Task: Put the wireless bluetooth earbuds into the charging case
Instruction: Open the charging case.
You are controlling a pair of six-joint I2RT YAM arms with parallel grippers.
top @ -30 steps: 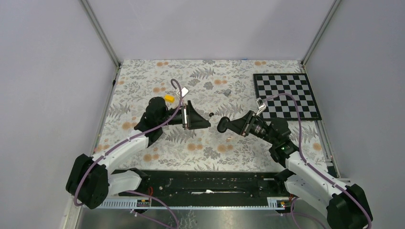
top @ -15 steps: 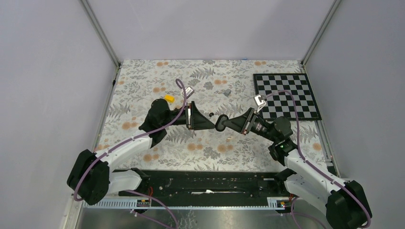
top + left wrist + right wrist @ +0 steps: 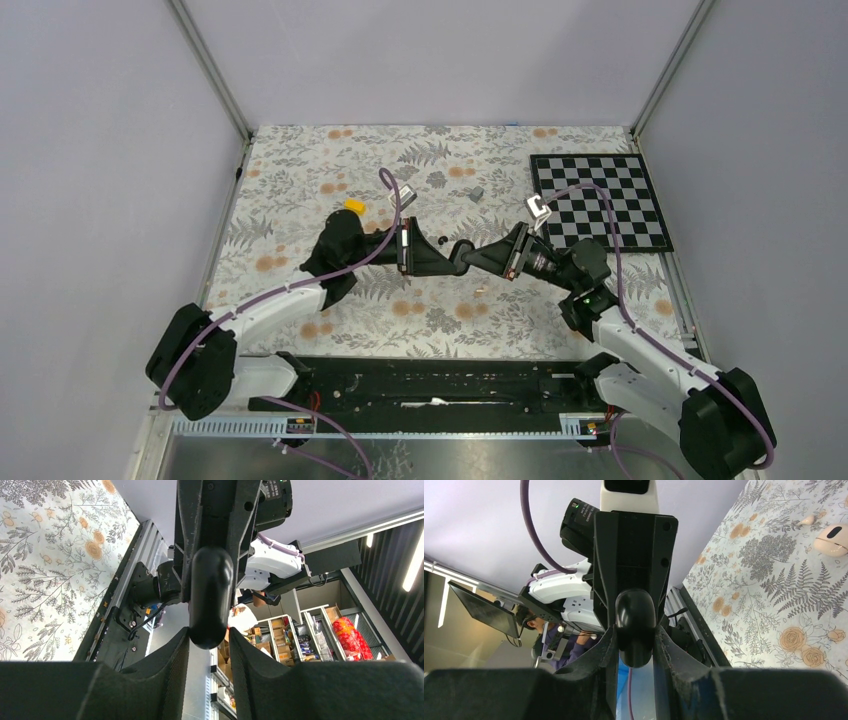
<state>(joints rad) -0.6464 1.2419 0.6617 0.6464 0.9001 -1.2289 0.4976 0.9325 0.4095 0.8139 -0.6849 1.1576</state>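
While the charging case (image 3: 458, 254) is held aloft between both hands, apparently unopened, no earbud is yet seated; the right hand (image 3: 635, 635) is clamped on one end, the left hand (image 3: 209, 635) pinched onto the other; one earbud (image 3: 441, 240) is seen on the worktop (image 3: 300, 180) just beside.

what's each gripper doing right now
left gripper: closed on one end of the case
right gripper: closed on the other end of the case
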